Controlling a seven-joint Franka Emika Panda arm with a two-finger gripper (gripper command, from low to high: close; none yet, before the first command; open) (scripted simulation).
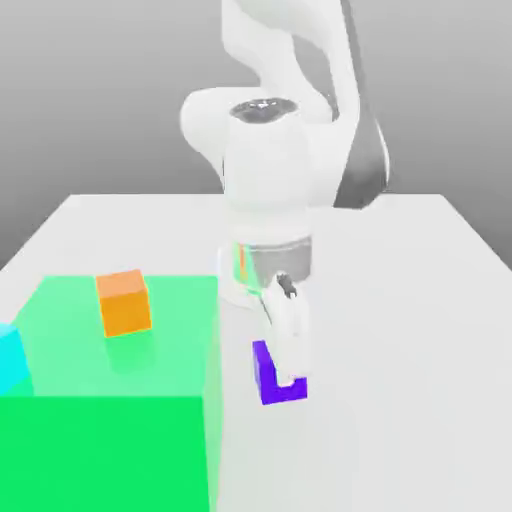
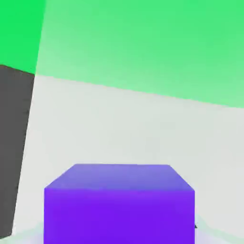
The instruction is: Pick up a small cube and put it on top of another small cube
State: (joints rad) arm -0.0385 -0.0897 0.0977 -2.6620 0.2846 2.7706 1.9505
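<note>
On white surface (image 1: 400,300), just right of green block (image 1: 110,440) in ext. view, jaws are closed on purple cube (image 1: 266,375). Orange cube (image 1: 124,302) sits atop green block, w/ cyan cube (image 1: 10,362) nearby.

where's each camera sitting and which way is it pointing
Exterior view: off the arm, looking down across the white table at the orange cube on the green platform; the arm and gripper show, shut on the purple cube.
Hand view: on the hand, facing the purple cube.
Shared: purple cube, table, platform.
</note>
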